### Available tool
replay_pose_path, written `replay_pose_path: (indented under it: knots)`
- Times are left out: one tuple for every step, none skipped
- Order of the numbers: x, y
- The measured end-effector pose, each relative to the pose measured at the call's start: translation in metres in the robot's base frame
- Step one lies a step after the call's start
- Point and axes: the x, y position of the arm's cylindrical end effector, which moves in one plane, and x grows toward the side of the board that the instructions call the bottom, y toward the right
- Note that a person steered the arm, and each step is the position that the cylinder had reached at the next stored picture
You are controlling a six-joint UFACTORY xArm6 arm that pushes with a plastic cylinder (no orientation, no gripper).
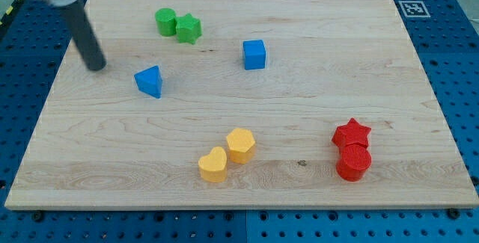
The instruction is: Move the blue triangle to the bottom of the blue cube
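Observation:
The blue triangle (150,81) lies on the wooden board (299,101) at the view's upper left. The blue cube (254,54) sits to its right and slightly higher, well apart from it. My tip (96,66) rests on the board to the left of the blue triangle and a little above it, with a clear gap between them. The dark rod rises from the tip toward the view's top left corner.
A green cylinder (165,21) and a green star (188,28) touch near the top. A yellow heart (213,165) and a yellow hexagon (240,145) sit at bottom centre. A red star (352,133) and a red cylinder (353,161) sit at bottom right.

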Motion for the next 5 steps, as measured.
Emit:
replay_pose_path:
  knots:
    - [0.042,-0.003]
    - [0.039,0.027]
    - [0.032,0.077]
    - [0.027,0.119]
    - [0.019,0.152]
